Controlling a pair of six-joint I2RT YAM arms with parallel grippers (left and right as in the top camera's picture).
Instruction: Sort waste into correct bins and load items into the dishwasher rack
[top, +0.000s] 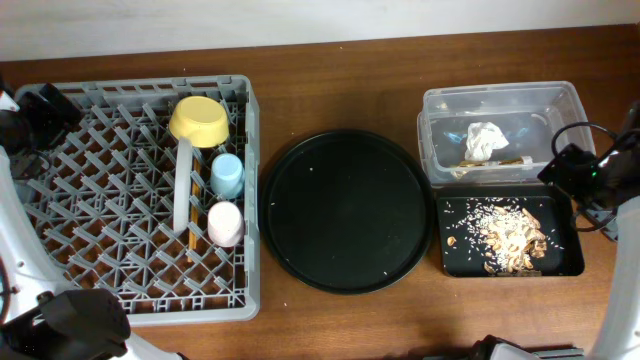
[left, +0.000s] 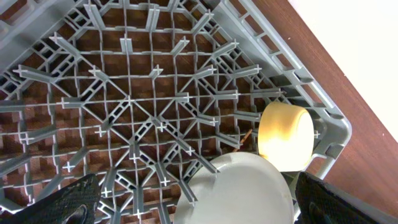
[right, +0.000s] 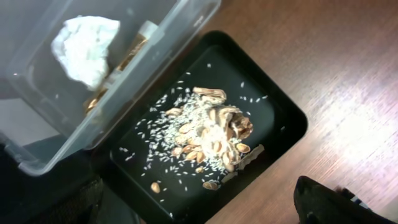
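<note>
The grey dishwasher rack (top: 100, 200) fills the left of the table. In it are a yellow bowl (top: 200, 118) upside down, a light-blue cup (top: 227, 175), a pink cup (top: 224, 224), a pale plate (top: 183, 185) standing on edge and thin chopsticks (top: 190, 242). My left gripper (top: 35, 115) hangs open over the rack's far left corner, holding nothing. Its wrist view shows the plate (left: 242, 193) and bowl (left: 286, 137). The clear tub (top: 500, 95) holds a white tissue (top: 485, 140) and a tan wrapper scrap (top: 495, 163). Food scraps (top: 510, 235) lie in the black tray (top: 562, 262). My right gripper (top: 585, 180) is open and empty above the tray's right edge.
A big round black tray (top: 347, 210) lies between the rack and the two bins, with nothing on it. The tub and the rectangular tray touch along one side. Bare wooden table (right: 348, 93) runs to the right of the tray.
</note>
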